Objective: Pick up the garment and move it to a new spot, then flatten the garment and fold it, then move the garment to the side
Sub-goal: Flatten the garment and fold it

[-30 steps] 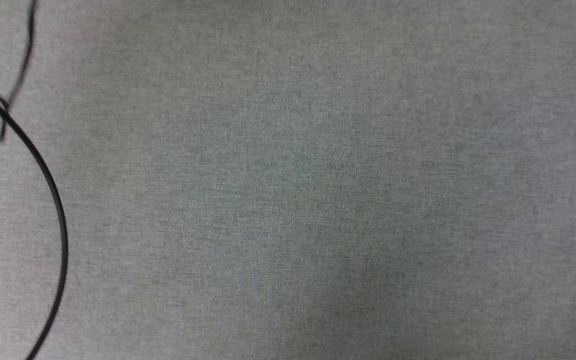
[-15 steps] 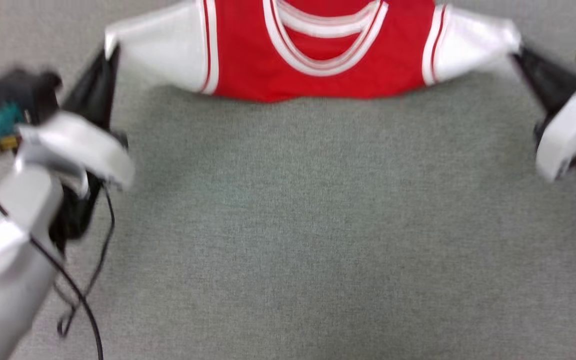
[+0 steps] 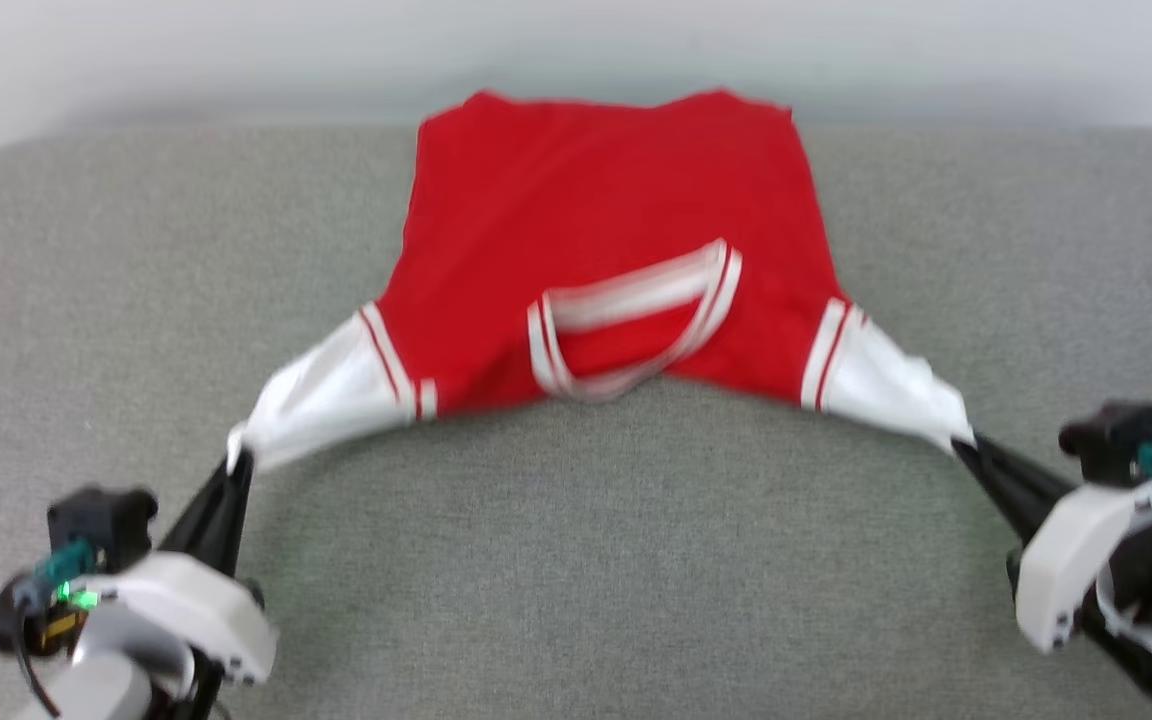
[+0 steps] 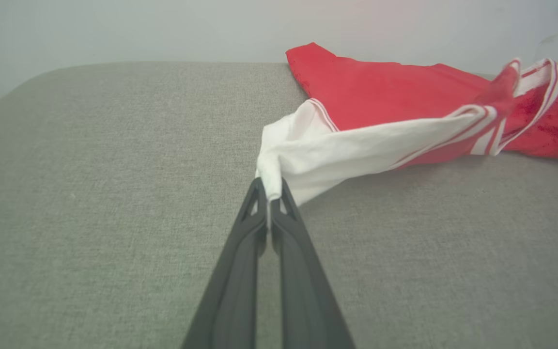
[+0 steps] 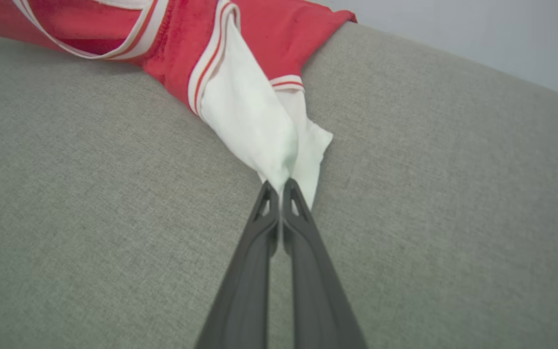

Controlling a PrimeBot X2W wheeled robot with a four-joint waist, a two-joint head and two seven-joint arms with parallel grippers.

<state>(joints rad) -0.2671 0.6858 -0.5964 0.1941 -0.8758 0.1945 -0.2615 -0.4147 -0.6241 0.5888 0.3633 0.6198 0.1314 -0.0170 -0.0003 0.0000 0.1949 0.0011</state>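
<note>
Both tools are clamped on cloth. My left tool (image 3: 236,460) pinches the tip of the left white sleeve (image 3: 321,400), and my right tool (image 3: 961,445) pinches the tip of the right white sleeve (image 3: 876,385). In the wrist views each finger pair is closed with a bit of sleeve between them.

The garment (image 3: 596,220) lies ahead of both tools, farther from me and centred between them on the grey tabletop (image 3: 576,560). The striped collar (image 3: 626,330) is on the near side. The hem (image 3: 606,105) sits at the far edge; I cannot tell if it hangs over. So the collar-to-hem axis runs straight away from me, and the sleeve-to-sleeve line runs left to right across my front.

The sleeves are drawn outward and toward me into taut points, slightly raised. The red body rests on the tabletop with a sag around the collar. No lettering shows on the upward face.

Neither arm is nearer; each has its own sleeve, about mirrored. My judgement: this is placing or flattening, fold not begun. The next move turns on an even pull along the sleeve line and toward me, since uneven tension would skew the body.
</note>
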